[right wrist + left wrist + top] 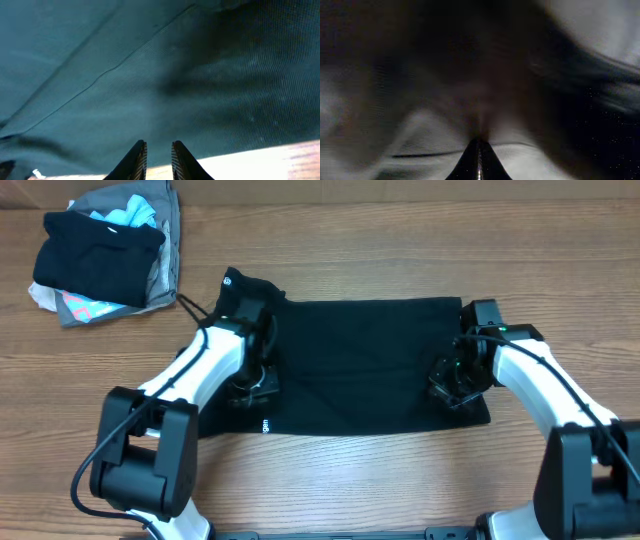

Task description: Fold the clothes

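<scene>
Overhead, you have the black T-shirt (360,365) lying flat in the middle of the wooden table (400,240), folded into a wide rectangle with one sleeve poking out at the upper left corner. A small white hexagon logo (228,279) sits on that sleeve, and a small white tag (265,425) shows near the lower left edge of the cloth. Your left gripper (250,385) is down on the left end of the shirt and your right gripper (448,380) is down on the right end, the two well apart with the bare body of the shirt between them. In the left wrist view the fingers (479,167) are clenched together into a single point. The blurred dark fabric gathers into a ridge right at their tips, so you appear to be pinching the shirt there. In the right wrist view the fingers (136,160) stand nearly closed with a narrow slit between them. They are over the cloth close to its edge, with a strip of table showing just below, and you cannot tell whether any fabric is caught in that slit. A heap of mixed garments (105,250), black, grey, light blue and pink, sits at the far left corner of the table, apart from the shirt.
</scene>
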`<state>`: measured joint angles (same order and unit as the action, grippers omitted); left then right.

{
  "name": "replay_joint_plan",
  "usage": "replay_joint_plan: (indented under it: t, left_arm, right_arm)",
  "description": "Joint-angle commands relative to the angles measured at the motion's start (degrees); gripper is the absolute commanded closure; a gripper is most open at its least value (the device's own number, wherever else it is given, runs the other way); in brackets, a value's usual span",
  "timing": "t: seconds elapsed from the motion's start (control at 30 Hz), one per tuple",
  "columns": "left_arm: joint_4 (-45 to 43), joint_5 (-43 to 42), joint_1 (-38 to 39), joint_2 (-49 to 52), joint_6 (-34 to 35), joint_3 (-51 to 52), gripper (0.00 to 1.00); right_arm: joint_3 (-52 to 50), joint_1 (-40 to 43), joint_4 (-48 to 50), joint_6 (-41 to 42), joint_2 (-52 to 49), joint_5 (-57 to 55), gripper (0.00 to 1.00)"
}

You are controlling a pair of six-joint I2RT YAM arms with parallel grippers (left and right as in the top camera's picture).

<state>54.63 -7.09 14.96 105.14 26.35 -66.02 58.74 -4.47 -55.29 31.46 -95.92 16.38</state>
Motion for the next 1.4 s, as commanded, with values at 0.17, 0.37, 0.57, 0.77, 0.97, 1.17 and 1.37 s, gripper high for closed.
replay_joint_plan:
  t: [0.17,0.37,0.57,0.77,0.97,1.17,1.37]
  left_arm:
    - [-3.2,5.3,-7.3,0.5,-2.0,5.1,0.95]
    - [-7.7,4.5,-11.1,0.5,-3.3,10.3,0.95]
    - [-7.8,7.8,-15.5,0.5,-3.2,11.2,0.96]
    - [-5.6,9.2,-20.7,0.5,-2.4,11.2,0.96]
    - [-1.5,11.6,-24.1,0.5,-1.4,11.2,0.96]
    - [2.4,11.6,-23.9,0.0,1.9,11.2,0.95]
    - [5.7,11.7,-23.9,-3.8,2.4,11.2,0.95]
  right_arm:
    - [-0.3,1.6,2.1,0.5,-6.8,-3.9,0.79]
    - [-0.3,3.4,2.5,0.5,-7.6,-3.9,0.79]
    - [-1.3,4.0,2.3,1.5,-7.7,-8.7,0.79]
    - [-2.9,4.0,3.0,1.9,-7.7,-9.8,0.80]
    - [-2.8,4.0,2.7,3.1,-7.6,-11.2,0.85]
    - [-2.8,4.0,0.3,7.3,-7.5,-11.4,0.91]
    - [-2.7,4.2,-1.1,8.0,-3.1,-11.9,0.91]
